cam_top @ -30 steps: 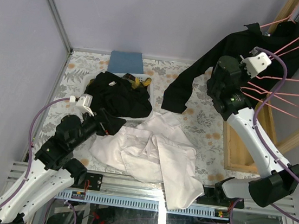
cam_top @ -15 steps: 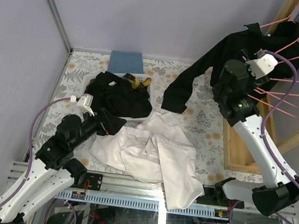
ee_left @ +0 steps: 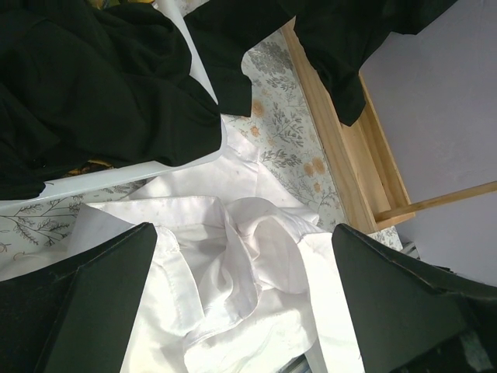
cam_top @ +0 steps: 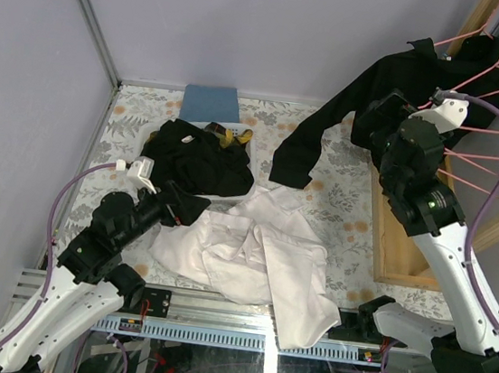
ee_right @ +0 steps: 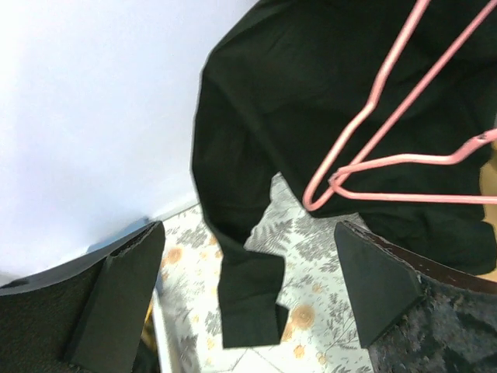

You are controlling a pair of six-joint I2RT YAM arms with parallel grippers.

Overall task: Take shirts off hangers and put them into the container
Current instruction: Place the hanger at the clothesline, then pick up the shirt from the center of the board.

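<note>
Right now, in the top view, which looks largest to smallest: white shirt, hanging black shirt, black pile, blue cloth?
1. white shirt and hanging black shirt: about alike, not ranked
2. black pile
3. blue cloth

No readable text, label, brand, number or sign appears in any view.

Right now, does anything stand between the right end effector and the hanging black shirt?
Only partly. The open right end effector faces the black shirt, and a pink hanger crosses in front of the shirt's body on the right. The dangling sleeve at centre has nothing visible before it.
</note>
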